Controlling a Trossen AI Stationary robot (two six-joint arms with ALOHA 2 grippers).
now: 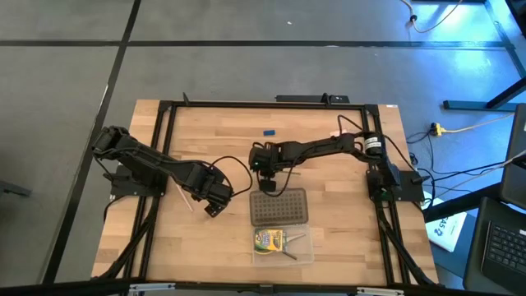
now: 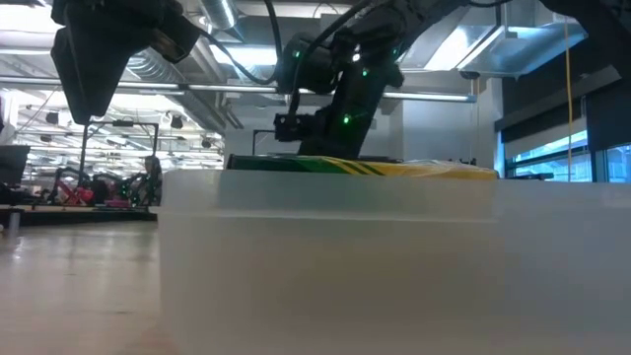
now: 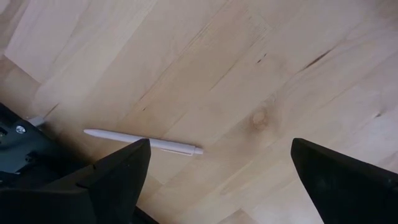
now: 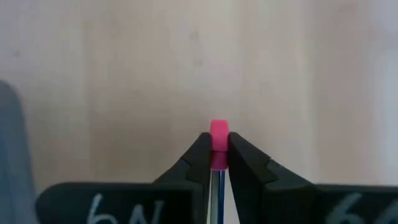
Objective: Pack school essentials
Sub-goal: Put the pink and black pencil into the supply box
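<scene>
My right gripper (image 4: pixel 217 142) is shut on a thin pencil with a pink end (image 4: pixel 219 132). In the high view it (image 1: pixel 267 184) stands just beyond the far edge of the grey dotted lid (image 1: pixel 278 207). My left gripper (image 3: pixel 214 165) hangs open, pointing down over bare wood left of the lid (image 1: pixel 215 199). A pale pen (image 3: pixel 143 142) lies flat on the table beside it (image 1: pixel 182 196). The clear case (image 1: pixel 283 245) near the front edge holds the green-yellow crayon box (image 1: pixel 269 240) and the scissors (image 1: pixel 293 249). The tiny blue eraser (image 1: pixel 268 131) lies at the far side. My right gripper pinches the pencil just behind its pink end (image 4: pixel 218 155) between the two fingertips. The fingers slant steeply down toward the table and the pencil lies along them, its bluish shaft (image 4: pixel 217 193) running back between them. The pink end sticks out past the tips.
The clear case's near wall (image 2: pixel 325 266) fills the low view, with the crayon box's top (image 2: pixel 365 167) showing over it. A black frame (image 1: pixel 164 115) borders the tabletop. Bare wood lies between the two grippers and along the far side.
</scene>
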